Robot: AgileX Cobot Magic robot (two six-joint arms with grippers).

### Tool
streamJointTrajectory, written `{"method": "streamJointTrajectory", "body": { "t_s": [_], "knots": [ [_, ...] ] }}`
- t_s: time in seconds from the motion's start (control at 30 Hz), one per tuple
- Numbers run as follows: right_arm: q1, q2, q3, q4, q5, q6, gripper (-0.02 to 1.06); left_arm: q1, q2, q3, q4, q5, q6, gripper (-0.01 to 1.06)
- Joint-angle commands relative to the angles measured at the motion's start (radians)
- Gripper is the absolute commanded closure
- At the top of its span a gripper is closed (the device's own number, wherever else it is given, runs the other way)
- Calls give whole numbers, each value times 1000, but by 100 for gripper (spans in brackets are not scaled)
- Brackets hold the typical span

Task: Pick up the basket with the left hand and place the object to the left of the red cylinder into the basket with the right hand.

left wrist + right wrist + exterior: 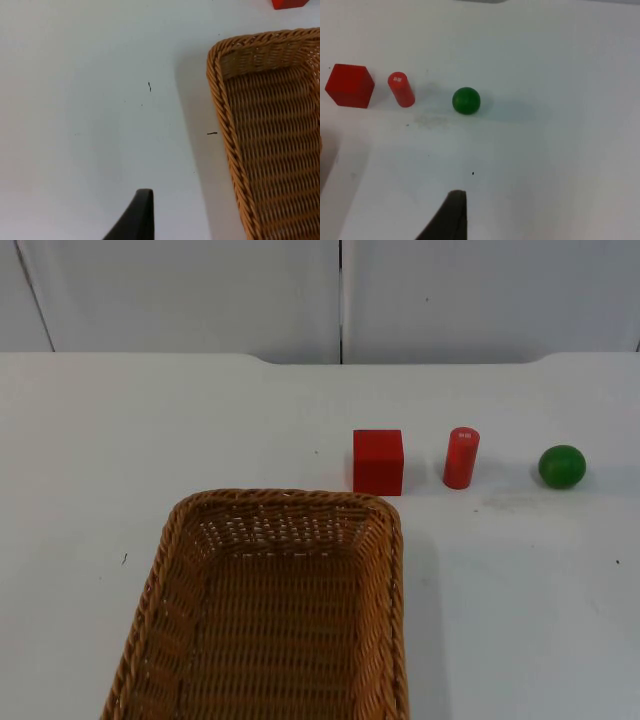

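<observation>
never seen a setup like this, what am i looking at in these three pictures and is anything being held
This is a two-armed robot at a white table top. One picture comes from a fixed camera above, looking down and forward. The other two come from cameras on each arm's wrist, looking along its gripper; the black shape in each is a fingertip, the other being the right arm's.

On the table lie a brown woven wicker basket, a red cube, an upright red cylinder and a green ball, the three small things in a row behind the basket. The cube is left of the cylinder.

Nothing is held: the basket sits on the table with nothing in it, and all three small things stand free.
</observation>
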Motion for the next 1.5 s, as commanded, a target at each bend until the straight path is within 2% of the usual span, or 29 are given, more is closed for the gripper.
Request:
{"method": "streamJointTrajectory", "body": {
  "t_s": [0.0, 0.1, 0.23, 0.37, 0.6, 0.77, 0.9, 0.93, 1.07, 1.13, 1.37, 1.47],
  "knots": [
    [-4, 17, -9, 0, -34, -9, -1, -1, 12, -6, -19, -6, 4, 0],
    [-4, 17, -9, 0, -45, -9, -1, -1, 40, -6, -19, -11, 4, 0],
    [-4, 17, -9, 0, -47, -13, -1, -1, 108, -6, -28, -62, 16, 0],
    [-4, 17, -9, 0, -47, -13, -1, -1, 226, -6, -119, -74, 131, 0],
    [-4, 17, -9, 0, -54, -16, -1, -4, 388, -6, -155, -121, 201, 0],
    [-4, 17, -9, 0, -54, -16, -1, -62, 501, -6, -159, -132, 210, 0],
    [-4, 17, -5, 0, -57, -24, -1, -141, 598, -6, -181, -219, 203, 0],
    [-4, 17, -5, 0, -57, -24, -1, -141, 598, -6, -181, -219, 203, 0],
    [-4, 17, 3, 0, -60, -24, -1, -190, 688, -6, -202, -313, 175, 0],
    [-4, 17, 7, 0, -62, -24, -1, -194, 696, -4, -202, -321, 175, 0],
    [-4, 17, 7, 0, -62, -24, -1, -203, 722, 108, -285, -479, 189, 0],
    [-4, 17, 7, 0, -62, -24, -1, -214, 724, 124, -337, -495, 229, 0]
  ]
}}
